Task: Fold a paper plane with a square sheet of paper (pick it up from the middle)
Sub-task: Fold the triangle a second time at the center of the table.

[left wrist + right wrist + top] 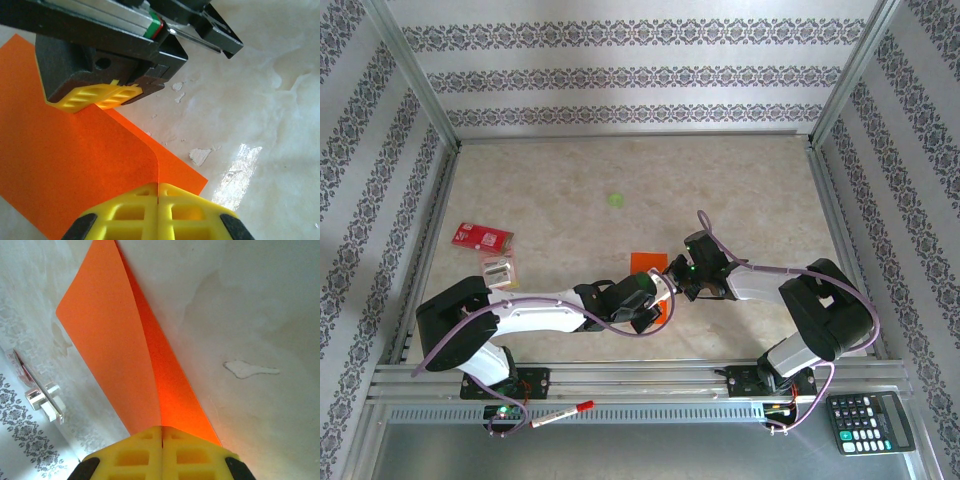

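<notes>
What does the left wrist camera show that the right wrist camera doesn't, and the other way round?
Left wrist: the left pincer, shut on the orange sheet at its curled fold. Right wrist: a small clear case with silvery and white parts, at the left. Both: the right pincer shut on that sheet, and the pale marbled table.

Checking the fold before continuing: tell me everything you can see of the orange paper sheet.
The orange sheet is thin, plain, bright paper, bent over into a soft two-layer fold. Its lower layer rests on the marbled table. The left end effector pinches one edge shut; the right end effector pinches another.
</notes>
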`<state>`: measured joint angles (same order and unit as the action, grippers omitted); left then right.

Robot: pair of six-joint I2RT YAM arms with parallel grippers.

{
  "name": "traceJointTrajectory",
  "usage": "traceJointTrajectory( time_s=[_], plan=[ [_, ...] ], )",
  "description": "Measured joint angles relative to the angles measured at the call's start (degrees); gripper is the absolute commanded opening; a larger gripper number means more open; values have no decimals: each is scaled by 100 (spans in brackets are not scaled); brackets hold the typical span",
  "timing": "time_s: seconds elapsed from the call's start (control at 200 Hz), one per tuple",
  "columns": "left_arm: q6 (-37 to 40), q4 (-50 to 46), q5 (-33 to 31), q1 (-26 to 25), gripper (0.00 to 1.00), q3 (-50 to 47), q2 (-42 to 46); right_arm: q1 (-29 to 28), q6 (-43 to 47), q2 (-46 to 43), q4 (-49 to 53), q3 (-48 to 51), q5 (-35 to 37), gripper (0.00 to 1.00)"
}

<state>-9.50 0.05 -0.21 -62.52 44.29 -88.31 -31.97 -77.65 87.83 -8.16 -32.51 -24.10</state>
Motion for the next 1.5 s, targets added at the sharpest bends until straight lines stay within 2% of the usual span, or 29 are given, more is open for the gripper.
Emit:
traceJointTrajectory(
  time_s=[0.18,0.39,0.5,0.65,0.844,0.939,1.499],
  plan=[
    [-216,4,426,210,0,0,0,39,208,-9,103,-7,15,24],
    [-542,229,1438,719,0,-98,0,374,1062,-815,844,-11,286,36],
    [-710,417,1917,935,0,-221,0,409,1716,-1117,1196,-254,417,36],
    [-907,621,2393,1174,0,-284,-20,404,2409,-846,1316,-774,411,31],
    [-1049,743,2640,1237,0,-286,-31,396,2914,192,1353,-1453,212,4],
    [-1073,785,2688,1241,0,-295,-37,345,3073,597,1381,-1635,144,0],
    [-1252,905,2896,1478,0,-365,-105,293,3654,1211,1569,-1838,-197,0]
  ],
)
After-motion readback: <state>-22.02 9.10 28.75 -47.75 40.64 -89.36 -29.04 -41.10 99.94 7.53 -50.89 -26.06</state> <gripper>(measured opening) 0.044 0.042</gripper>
